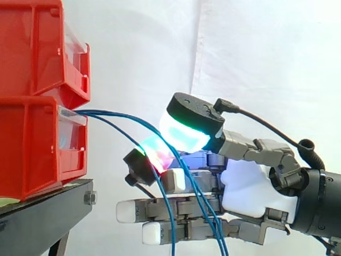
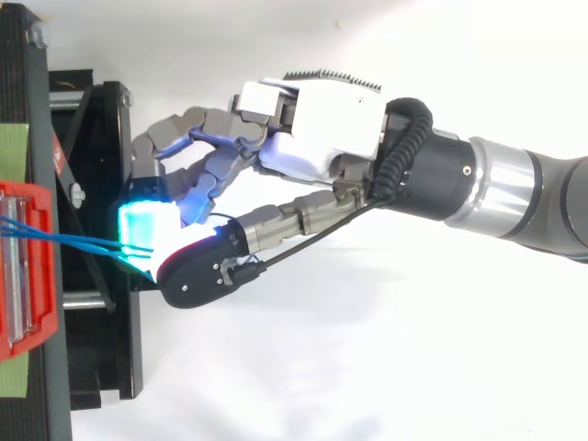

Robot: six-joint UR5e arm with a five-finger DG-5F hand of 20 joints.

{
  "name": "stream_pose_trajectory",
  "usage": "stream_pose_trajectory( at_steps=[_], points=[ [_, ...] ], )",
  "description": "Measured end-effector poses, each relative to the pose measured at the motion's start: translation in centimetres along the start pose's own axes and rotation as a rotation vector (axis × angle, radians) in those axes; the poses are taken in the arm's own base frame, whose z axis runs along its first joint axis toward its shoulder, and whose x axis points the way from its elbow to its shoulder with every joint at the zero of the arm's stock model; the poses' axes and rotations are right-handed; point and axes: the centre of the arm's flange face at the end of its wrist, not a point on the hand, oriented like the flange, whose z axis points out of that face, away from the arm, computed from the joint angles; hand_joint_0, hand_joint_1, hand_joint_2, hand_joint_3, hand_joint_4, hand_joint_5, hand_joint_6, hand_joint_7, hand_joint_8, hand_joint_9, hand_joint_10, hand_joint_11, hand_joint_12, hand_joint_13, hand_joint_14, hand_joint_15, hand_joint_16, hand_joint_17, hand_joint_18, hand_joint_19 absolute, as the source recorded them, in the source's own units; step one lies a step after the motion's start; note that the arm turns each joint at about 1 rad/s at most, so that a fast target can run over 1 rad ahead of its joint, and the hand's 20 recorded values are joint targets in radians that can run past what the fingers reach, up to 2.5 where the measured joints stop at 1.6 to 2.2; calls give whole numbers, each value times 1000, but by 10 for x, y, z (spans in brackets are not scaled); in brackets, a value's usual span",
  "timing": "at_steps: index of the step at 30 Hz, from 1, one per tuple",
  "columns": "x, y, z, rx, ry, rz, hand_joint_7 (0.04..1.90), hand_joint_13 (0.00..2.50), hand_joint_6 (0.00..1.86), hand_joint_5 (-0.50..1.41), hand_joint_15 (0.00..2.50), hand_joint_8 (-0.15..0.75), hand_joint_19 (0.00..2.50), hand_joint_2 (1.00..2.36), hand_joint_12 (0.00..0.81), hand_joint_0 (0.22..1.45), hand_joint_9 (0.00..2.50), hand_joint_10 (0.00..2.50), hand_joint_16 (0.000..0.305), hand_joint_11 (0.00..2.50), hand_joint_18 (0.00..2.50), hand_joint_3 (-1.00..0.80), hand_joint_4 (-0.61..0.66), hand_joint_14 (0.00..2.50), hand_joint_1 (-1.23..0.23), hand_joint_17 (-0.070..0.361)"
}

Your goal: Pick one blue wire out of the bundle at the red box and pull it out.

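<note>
The hand (image 1: 250,184) pinches blue wire (image 1: 106,112) between thumb and fingertip, perhaps two strands; better to hold just one, then draw straight right from the red box (image 1: 32,149).

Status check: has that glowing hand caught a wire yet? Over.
Hand pinching a blue wire between thumb and finger pads. Wire runs from lower red box, not pulled out. Rest of bundle hangs close alongside.
</note>
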Motion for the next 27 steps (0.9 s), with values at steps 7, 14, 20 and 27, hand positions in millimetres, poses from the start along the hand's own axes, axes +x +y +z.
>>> stream_pose_trajectory(
  at_steps=[7,14,20,27],
  points=[
    [0,0,0,0,0,2,1015,679,863,-160,357,304,481,1053,427,607,938,16,64,570,670,3,125,12,-844,143],
    [0,0,0,0,0,2,1104,675,690,-102,344,301,488,1060,428,601,944,15,65,469,665,-14,264,11,-800,145],
    [0,0,0,0,0,2,1201,677,646,-89,364,301,485,1003,429,623,968,16,64,551,661,-4,259,12,-796,143],
    [0,0,0,0,0,2,1076,648,767,-136,384,277,519,1013,396,599,952,18,56,646,596,-169,201,14,-848,126]
  ],
)
